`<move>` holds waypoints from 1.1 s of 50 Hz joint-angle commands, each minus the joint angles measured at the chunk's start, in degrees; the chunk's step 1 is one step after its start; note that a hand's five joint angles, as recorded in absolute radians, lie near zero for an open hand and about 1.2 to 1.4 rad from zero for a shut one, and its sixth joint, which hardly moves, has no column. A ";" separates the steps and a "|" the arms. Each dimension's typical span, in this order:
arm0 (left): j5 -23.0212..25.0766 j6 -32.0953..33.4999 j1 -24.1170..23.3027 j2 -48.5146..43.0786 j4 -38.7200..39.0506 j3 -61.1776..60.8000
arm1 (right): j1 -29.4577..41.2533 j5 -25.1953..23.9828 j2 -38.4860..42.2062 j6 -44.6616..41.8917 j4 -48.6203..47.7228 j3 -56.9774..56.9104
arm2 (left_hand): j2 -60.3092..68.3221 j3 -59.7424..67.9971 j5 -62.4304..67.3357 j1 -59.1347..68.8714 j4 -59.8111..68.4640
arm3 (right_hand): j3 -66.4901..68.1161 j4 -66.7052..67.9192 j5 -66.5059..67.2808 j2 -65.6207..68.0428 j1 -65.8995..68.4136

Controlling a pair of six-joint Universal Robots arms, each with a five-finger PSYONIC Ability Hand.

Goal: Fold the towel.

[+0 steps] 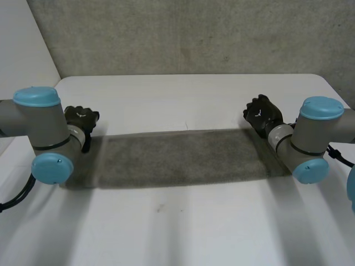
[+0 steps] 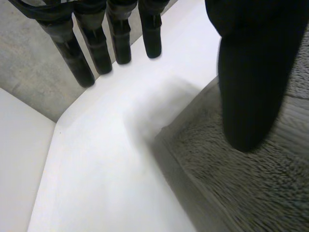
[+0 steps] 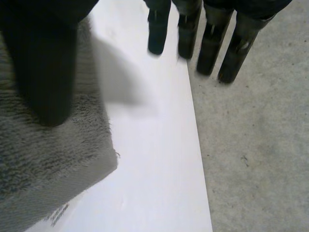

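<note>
**Asker:** Where is the robot's left hand, and what is it doing?

**Describer:** The left hand (image 1: 80, 118) sits at the far left corner of the towel (image 1: 177, 158). In its wrist view, the fingers (image 2: 96, 46) reach straight out over the bare white table (image 2: 111, 164), just past the towel's edge. The thumb (image 2: 251, 82) hangs over the towel's corner, well apart from the fingers. The hand is spread wide and has hold of nothing. I cannot tell whether the thumb touches the cloth.

**Asker:** And the right hand?

**Describer:** It is much the same, mirrored. The right hand (image 1: 262, 112) is at the towel's far right corner. Its straight fingers (image 3: 207, 43) lie side by side and point toward the table's far edge. Its thumb (image 3: 46, 67) is over the fluffy corner of the towel. This hand is also spread open and grips nothing.

**Asker:** How does the towel lie?

**Describer:** It is grey and fluffy, and lies flat on the table as a long, narrow band. It runs across the middle of the table from one arm to the other. The left arm (image 1: 41, 133) covers its left end, and the right arm (image 1: 308, 138) crosses its right end.

**Asker:** What is around the table?

**Describer:** A rough grey wall (image 1: 194, 33) stands behind the table's far edge.
</note>
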 commanded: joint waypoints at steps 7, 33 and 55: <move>-0.89 -0.88 -2.72 5.47 -0.34 -2.06 | -0.45 1.44 -17.78 15.64 1.22 11.11 | -10.75 -11.09 -11.83 -9.95 -11.67 | -15.84 -16.06 -17.24 -14.11 -9.21; 5.43 -28.04 0.62 29.11 3.61 -29.48 | -19.44 -12.18 -26.07 26.76 11.69 34.95 | -10.70 -11.04 -11.78 -9.91 -11.62 | 6.43 6.20 5.02 8.16 13.05; 5.43 -29.97 1.23 32.09 3.79 -30.45 | -24.00 -11.13 -23.26 25.09 4.99 34.25 | -10.75 -11.09 -11.83 -9.95 -11.67 | 54.16 53.94 52.76 55.89 60.79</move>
